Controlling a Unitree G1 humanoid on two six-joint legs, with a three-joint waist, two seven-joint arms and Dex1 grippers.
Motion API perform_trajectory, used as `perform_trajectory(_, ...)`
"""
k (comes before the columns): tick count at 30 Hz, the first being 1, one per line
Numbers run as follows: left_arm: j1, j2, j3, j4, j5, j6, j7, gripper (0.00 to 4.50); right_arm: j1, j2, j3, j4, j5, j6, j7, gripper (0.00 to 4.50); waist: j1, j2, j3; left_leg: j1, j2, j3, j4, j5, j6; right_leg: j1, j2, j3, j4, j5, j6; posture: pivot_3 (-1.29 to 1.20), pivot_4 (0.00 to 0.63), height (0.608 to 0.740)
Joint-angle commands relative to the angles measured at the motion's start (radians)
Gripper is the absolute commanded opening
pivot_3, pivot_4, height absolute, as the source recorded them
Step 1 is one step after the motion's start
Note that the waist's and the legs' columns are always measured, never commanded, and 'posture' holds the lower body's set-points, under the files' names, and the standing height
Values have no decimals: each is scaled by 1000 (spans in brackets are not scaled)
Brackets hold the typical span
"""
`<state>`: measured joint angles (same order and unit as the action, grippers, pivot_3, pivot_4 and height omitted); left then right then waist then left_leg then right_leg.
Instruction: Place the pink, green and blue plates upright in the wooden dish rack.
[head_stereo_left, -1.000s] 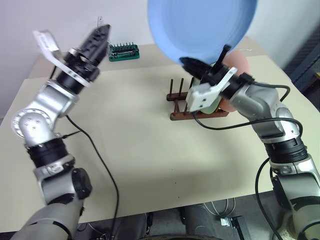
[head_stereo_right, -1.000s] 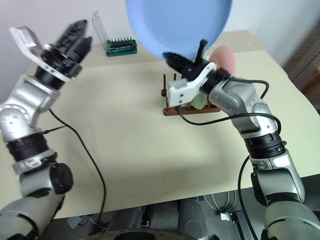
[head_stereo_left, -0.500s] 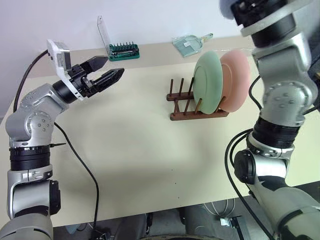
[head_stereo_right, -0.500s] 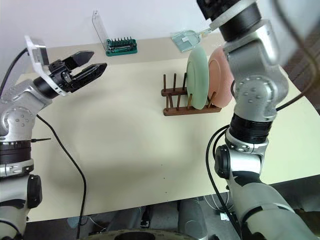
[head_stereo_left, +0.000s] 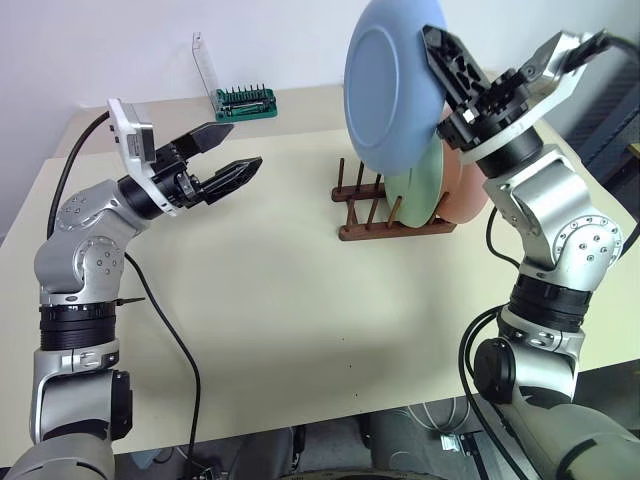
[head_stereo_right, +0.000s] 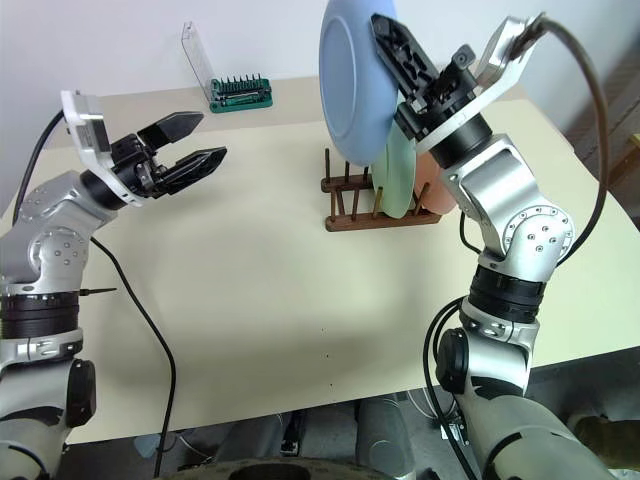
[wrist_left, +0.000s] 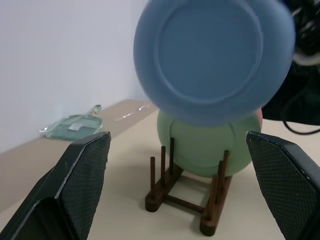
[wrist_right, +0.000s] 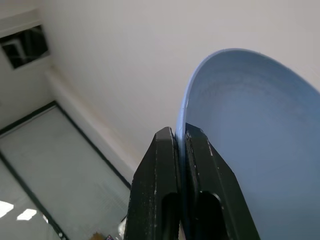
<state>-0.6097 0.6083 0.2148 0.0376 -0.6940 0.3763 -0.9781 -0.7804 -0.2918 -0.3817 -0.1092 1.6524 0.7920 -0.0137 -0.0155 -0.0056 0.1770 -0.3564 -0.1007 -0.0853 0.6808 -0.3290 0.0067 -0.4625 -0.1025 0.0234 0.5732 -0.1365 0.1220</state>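
while green plate (head_stereo_left: 418, 192) fills its slot, tool holder (head_stereo_left: 245, 102) sits well apart.

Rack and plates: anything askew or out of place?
Nothing stands out. The green plate and pink plate stand upright in the rack; the blue plate, pinched at its rim by the right hand, hangs upright above the free slots.

no readable text, no readable labels, no brand marks, no numbers, no signs on any surface in view
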Motion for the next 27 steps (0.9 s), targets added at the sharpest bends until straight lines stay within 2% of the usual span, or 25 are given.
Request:
perform_trajectory(1,-6,-1,39,-42,-11,-27,7,4439,-5,11,-4,-18,19,-36,-18,0,0,0,0,0,0,0,0,-2,3,0,0,0,0,0,0,0,150,740)
perform_trajectory(12,4,4,40,-63,-18,-16,9,4439,33,68,30,-48,27,-87,-92,0,1,0,0,0,0,0,0,-2,3,0,0,0,0,0,0,0,150,740)
perform_trajectory(27,-7,7,33,-64,-15,-12,17,4439,92,60,43,-38,-54,-101,-58,0,1,0,0,0,0,0,0,-2,4,0,0,0,0,0,0,0,150,740)
